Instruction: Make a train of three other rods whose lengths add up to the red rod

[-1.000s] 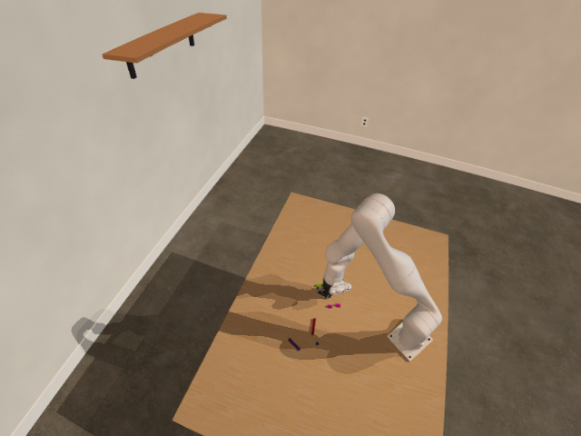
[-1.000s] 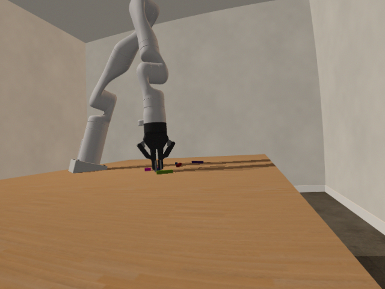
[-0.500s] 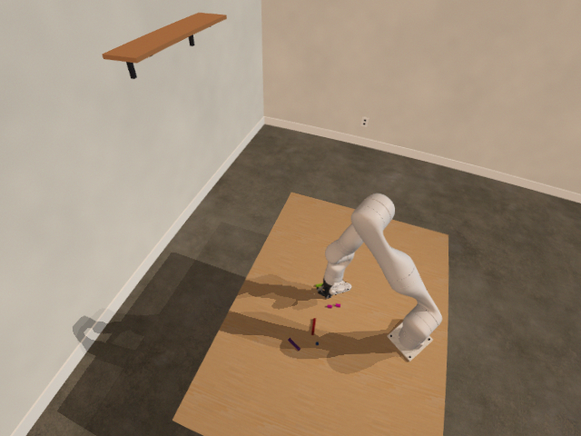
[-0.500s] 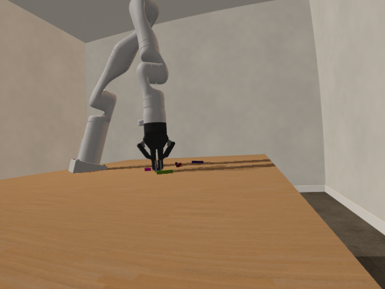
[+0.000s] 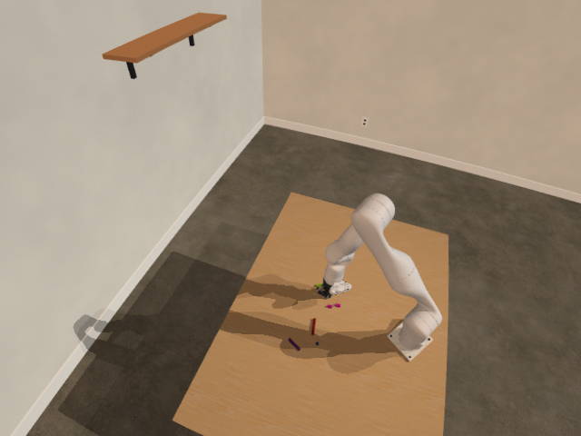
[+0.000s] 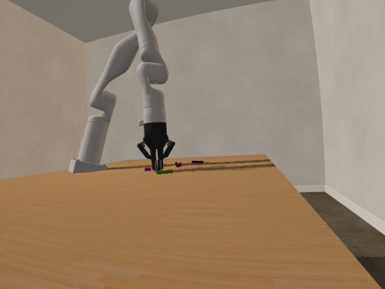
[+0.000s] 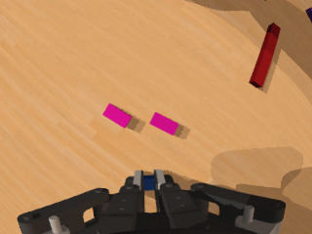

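My gripper is shut on a blue rod, low over the table, beside the lime rod. Its height over the table is hard to tell. One magenta rod and a second magenta rod lie roughly in a row with a clear gap. The red rod lies apart. The lime rod is partly hidden in the top view and out of the wrist view.
A purple rod and another blue rod lie beyond the red rod. The robot's base plate stands on the table. A shelf hangs on the wall.
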Motion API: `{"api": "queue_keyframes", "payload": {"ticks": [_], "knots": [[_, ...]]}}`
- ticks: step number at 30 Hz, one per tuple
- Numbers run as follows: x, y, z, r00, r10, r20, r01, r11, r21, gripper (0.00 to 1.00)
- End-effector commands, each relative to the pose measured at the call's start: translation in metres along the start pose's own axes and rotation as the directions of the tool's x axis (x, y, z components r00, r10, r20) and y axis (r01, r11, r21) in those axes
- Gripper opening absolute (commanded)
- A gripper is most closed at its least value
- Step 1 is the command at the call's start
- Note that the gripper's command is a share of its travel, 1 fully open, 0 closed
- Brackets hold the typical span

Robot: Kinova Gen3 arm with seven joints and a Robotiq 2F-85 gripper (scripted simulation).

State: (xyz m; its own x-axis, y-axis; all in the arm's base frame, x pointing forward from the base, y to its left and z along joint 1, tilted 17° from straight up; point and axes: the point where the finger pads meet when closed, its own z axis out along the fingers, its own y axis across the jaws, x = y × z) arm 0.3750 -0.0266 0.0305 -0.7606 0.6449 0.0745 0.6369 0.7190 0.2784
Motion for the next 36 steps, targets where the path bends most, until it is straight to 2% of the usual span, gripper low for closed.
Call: {"api": "queue_keyframes", "payload": {"ticks": [1, 6, 7, 11, 12, 26, 31, 36], "knots": [[0.000, 0.000, 0.000, 1.000, 0.000, 0.001, 0.000, 1.000, 0.000, 0.12], [0.000, 0.000, 0.000, 1.000, 0.000, 0.001, 0.000, 1.000, 0.000, 0.16], [0.000, 0.000, 0.000, 1.000, 0.000, 0.001, 0.000, 1.000, 0.000, 0.20], [0.000, 0.000, 0.000, 1.000, 0.000, 0.001, 0.000, 1.000, 0.000, 0.20], [0.000, 0.000, 0.000, 1.000, 0.000, 0.001, 0.000, 1.000, 0.000, 0.24], [0.000, 0.000, -0.002, 1.000, 0.000, 0.001, 0.000, 1.000, 0.000, 0.24], [0.000, 0.000, -0.015, 1.000, 0.000, 0.001, 0.000, 1.000, 0.000, 0.24], [0.000, 0.000, -0.039, 1.000, 0.000, 0.001, 0.000, 1.000, 0.000, 0.24]]}}
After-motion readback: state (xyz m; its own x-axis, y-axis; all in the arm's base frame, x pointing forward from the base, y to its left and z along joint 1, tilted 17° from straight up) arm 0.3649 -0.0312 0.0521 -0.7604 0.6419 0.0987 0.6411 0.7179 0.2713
